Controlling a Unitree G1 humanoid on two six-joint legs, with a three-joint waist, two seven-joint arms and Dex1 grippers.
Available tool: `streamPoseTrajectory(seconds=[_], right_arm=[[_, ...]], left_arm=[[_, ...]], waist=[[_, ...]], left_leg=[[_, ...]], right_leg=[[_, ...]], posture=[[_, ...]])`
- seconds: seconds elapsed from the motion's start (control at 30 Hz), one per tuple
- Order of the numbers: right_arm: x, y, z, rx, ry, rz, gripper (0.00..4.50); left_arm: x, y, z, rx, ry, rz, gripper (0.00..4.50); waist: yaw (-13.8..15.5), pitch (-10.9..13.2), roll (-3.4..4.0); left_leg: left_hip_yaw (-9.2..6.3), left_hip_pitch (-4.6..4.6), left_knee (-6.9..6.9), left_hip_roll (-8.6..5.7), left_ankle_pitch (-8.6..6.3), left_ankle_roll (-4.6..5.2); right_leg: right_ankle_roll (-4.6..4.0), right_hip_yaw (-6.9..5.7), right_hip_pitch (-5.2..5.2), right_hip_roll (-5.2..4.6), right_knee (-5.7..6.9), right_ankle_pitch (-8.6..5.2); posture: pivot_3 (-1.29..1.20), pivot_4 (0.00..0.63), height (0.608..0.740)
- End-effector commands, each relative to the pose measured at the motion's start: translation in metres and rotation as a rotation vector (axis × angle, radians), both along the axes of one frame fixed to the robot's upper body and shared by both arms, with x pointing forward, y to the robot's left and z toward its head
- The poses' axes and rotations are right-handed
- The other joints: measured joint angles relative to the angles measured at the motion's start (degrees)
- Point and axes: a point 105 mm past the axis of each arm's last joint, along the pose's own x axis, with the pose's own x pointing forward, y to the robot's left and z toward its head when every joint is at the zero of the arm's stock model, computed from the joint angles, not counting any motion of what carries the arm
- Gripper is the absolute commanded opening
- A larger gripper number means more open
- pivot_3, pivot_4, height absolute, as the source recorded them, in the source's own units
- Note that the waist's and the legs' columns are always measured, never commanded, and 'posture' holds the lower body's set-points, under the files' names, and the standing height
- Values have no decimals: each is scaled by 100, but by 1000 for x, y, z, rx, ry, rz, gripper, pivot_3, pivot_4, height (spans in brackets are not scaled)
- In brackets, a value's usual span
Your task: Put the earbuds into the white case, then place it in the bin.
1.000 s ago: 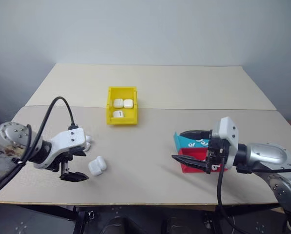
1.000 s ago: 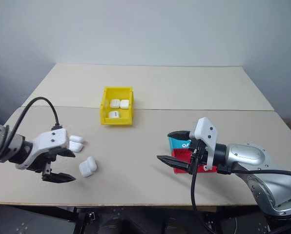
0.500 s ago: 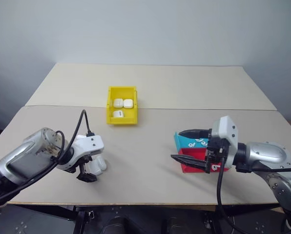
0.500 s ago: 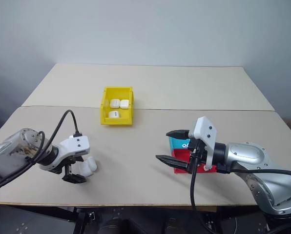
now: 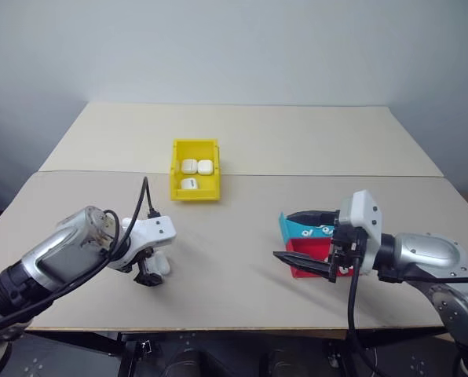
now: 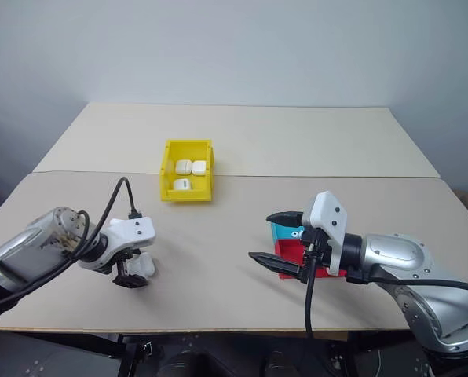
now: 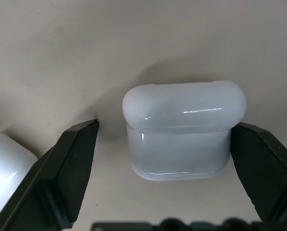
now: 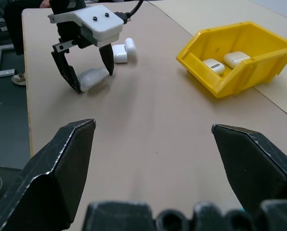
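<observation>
A white case point(image 7: 182, 130) lies on the table near the front left, with my left gripper point(image 5: 148, 278) open and pointing down over it. One black finger point(image 7: 66, 168) stands on each side of the case, and a gap shows on only one side. The right wrist view shows the same gripper straddling that case point(image 8: 93, 77). The yellow bin point(image 5: 195, 189) stands mid-table with three white cases in it. Tiny white earbuds point(image 5: 324, 230) lie in the teal tray point(image 5: 295, 228). My right gripper point(image 5: 283, 235) hangs open in front of that tray, holding nothing.
A red tray point(image 5: 311, 253) sits against the teal tray's front. Two more white cases point(image 8: 120, 50) lie just beyond my left gripper, and the edge of one of them point(image 7: 8, 163) shows in the left wrist view. The table's front edge runs close below both hands.
My left gripper has come down and to the right, from beside the white case to straddling it, with its jaws still open. The right arm has not moved.
</observation>
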Motion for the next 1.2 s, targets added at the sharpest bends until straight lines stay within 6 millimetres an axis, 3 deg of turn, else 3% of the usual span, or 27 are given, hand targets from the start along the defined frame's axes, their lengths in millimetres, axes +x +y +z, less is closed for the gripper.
streamPoseTrajectory(seconds=[0.03, 0.2, 0.33, 0.5, 0.63, 0.77, 0.9, 1.03, 1.2], right_arm=[[-4, 0, 11, 13, -52, 7, 4500], [-5, 0, 10, 12, -51, 7, 4500], [-4, -1, 10, 12, -56, 1, 4500], [1, -5, 12, 9, -67, -13, 4500], [11, -9, 18, -6, -101, -16, 4500], [23, -17, 26, -57, -151, -25, 4500], [32, -28, 29, -206, -174, -21, 4500], [35, -49, 19, -461, -150, 32, 4500], [33, -63, 7, -679, -68, 149, 4500]], left_arm=[[2, 2, 0, 29, -42, -33, 4107], [-1, 5, 1, 38, -63, -60, 2852], [-5, 11, 16, -26, -117, -103, 2824], [3, 4, 58, -301, -324, -138, 2824], [8, -18, 101, -663, -575, -168, 2824], [16, -51, 120, -955, -755, -171, 2824], [5, -93, 123, -1249, -626, -275, 2824], [-8, -117, 122, -1348, -565, -444, 2824], [-16, -133, 124, -1425, -551, -591, 2824]], waist=[[0, 0, 0], [11, -3, 4], [-34, -3, 4], [-10, -3, 4], [41, -4, 1], [55, -6, 4], [48, -7, 4], [25, -9, 9], [-29, -11, 11]], left_leg=[[0, 1, 0, 0, 0, 0], [0, 15, 0, 0, 0, 0], [1, 12, -2, 3, 0, 0], [1, 5, -1, 7, 0, 0], [0, 2, 10, 0, -1, 1], [-2, -3, 18, -2, -2, 4], [-5, -12, 30, -2, -1, 3], [-1, -9, 29, -1, -2, 4], [2, -2, 32, 0, -2, 4]], right_leg=[[0, 0, 1, 0, 0, 0], [0, 1, 12, -1, 4, 0], [0, 4, 4, 0, 2, 0], [-1, 1, -1, 3, 1, 1], [2, -7, 8, -9, -2, 2], [3, -9, 12, -9, -1, 4], [4, -12, 12, -8, 1, 7], [5, -11, 11, -7, -3, 7], [5, -7, 14, -6, -2, 7]], posture=[[0, 150, 740], [0, 150, 740], [0, 150, 740], [0, 150, 740], [0, 150, 740], [0, 150, 740], [0, 150, 740], [0, 150, 740], [0, 150, 740]])
